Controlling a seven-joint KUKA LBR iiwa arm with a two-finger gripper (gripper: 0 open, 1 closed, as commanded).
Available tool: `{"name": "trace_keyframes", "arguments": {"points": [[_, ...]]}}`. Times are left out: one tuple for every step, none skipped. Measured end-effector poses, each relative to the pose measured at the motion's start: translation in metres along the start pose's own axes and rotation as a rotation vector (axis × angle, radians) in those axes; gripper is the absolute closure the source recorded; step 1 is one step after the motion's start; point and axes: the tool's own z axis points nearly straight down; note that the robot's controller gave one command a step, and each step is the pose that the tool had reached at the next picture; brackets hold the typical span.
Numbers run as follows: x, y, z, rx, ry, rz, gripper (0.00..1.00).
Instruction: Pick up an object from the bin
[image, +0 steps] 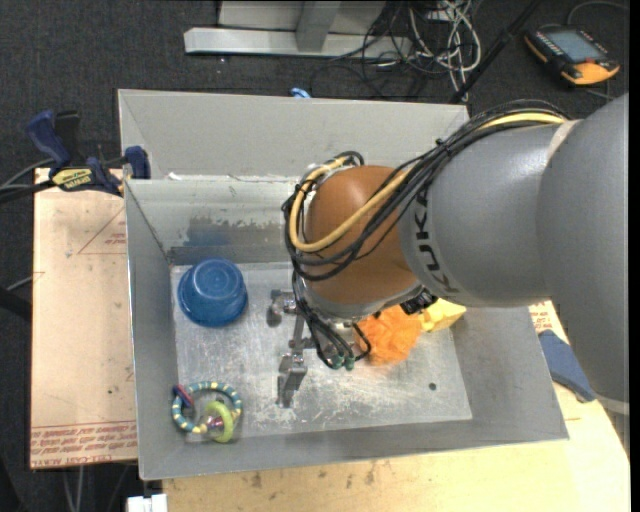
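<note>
Overhanging a half-hidden orange lump (393, 337) and yellow piece (443, 317), the arm (500, 220) holds its pincer (286, 346) spread.

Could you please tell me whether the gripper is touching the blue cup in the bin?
Apart. The camera view shows a strip of bare bin floor between the gripper and the blue cup.

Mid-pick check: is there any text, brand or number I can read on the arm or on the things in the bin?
"KUKA": dark letters running along the grey arm, partly crossed by its cables.
Blue cup: no lettering visible.
Beaded ring: no lettering visible.
Orange thing and yellow thing beside the arm: no lettering visible.
Bin: no readable marks.
</note>
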Motion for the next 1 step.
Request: {"name": "trace_keyframes", "arguments": {"points": [[0.0183, 0.0516, 0.0507, 0.000, -0.005, -0.077, 0.00]]}}
